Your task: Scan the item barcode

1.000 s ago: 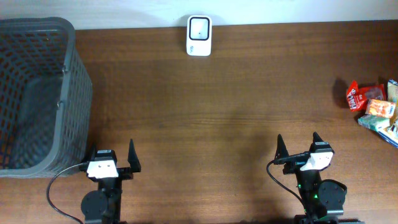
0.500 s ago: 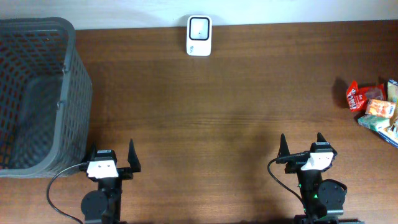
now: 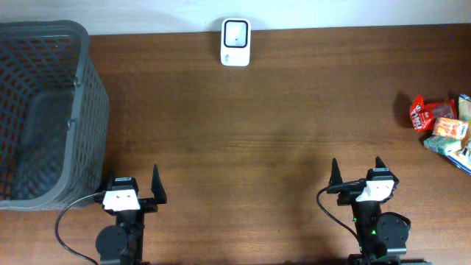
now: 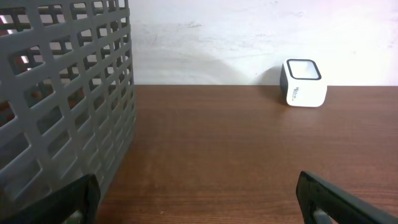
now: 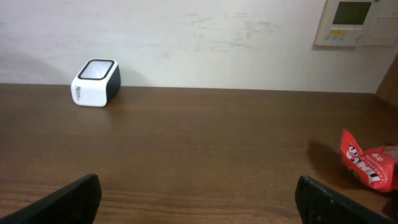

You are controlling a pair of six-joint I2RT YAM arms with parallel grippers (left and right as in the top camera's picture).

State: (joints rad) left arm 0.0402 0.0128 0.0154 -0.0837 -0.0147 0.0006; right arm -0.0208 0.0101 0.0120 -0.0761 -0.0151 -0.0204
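Note:
A white barcode scanner (image 3: 235, 42) with a dark top window stands at the table's far edge, centre; it also shows in the left wrist view (image 4: 303, 91) and the right wrist view (image 5: 95, 82). Snack packets (image 3: 441, 130) lie in a heap at the right edge, a red one (image 5: 367, 167) at the back left. My left gripper (image 3: 132, 184) rests open at the near edge on the left, nothing between its fingers. My right gripper (image 3: 356, 171) stands open at the near edge on the right, also empty. No barcode is readable from here.
A large grey mesh basket (image 3: 44, 110) fills the left side of the table, close beside my left gripper (image 4: 198, 202). A white wall runs behind the table, with a wall panel (image 5: 354, 22) at the upper right.
The right gripper shifted very slightly right and toward the near edge, then stayed still. The left arm has not moved.

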